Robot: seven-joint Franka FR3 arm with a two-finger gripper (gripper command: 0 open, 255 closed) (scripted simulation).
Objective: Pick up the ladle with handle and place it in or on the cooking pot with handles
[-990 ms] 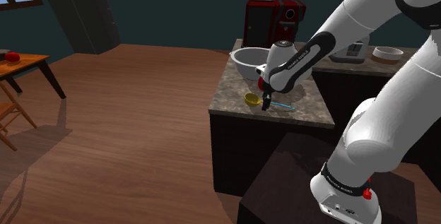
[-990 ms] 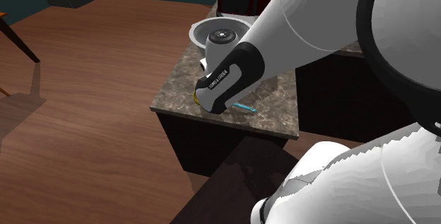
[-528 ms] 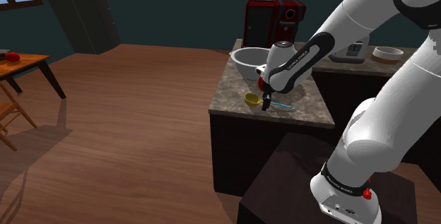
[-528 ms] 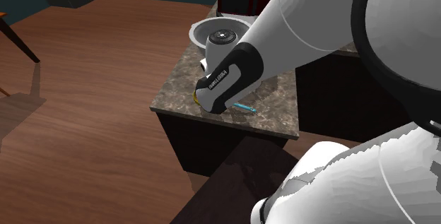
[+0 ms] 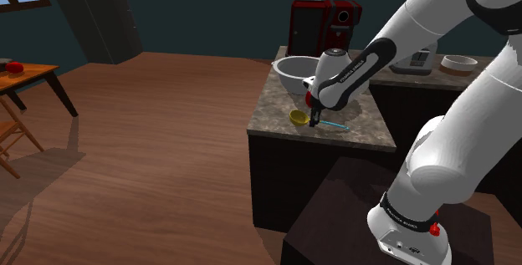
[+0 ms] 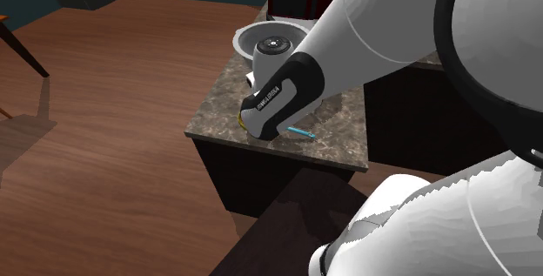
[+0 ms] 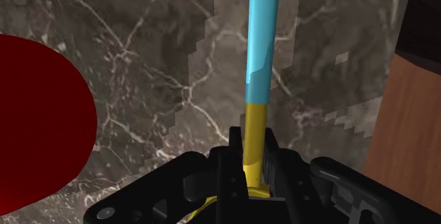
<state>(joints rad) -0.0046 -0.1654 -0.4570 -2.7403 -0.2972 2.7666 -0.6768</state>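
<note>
The ladle lies on the marble counter (image 5: 276, 113), its yellow bowl (image 5: 298, 117) toward the shoulder view's left and its light blue handle (image 5: 338, 126) toward the right. My gripper (image 5: 314, 123) stands straight down over the handle's yellow stretch. In the wrist view the gripper (image 7: 254, 164) is shut on the ladle (image 7: 259, 53), with the fingers (image 7: 235, 160) pressed against both sides of the yellow part. The pale grey cooking pot (image 5: 294, 73) stands behind the ladle on the same counter. In the second exterior view my arm covers much of the pot (image 6: 254, 34), and the blue handle tip (image 6: 301, 131) pokes out.
A red coffee machine (image 5: 323, 22) stands behind the pot. A toaster (image 5: 414, 61) and a small bowl (image 5: 458, 63) sit on the counter further right. The counter's front edge drops to wood floor. A dark red rounded shape (image 7: 35, 116) lies beside the gripper. My stand (image 5: 351, 213) is below.
The fingers have closed onto the ladle's handle. The arm and the ladle have hardly moved.
</note>
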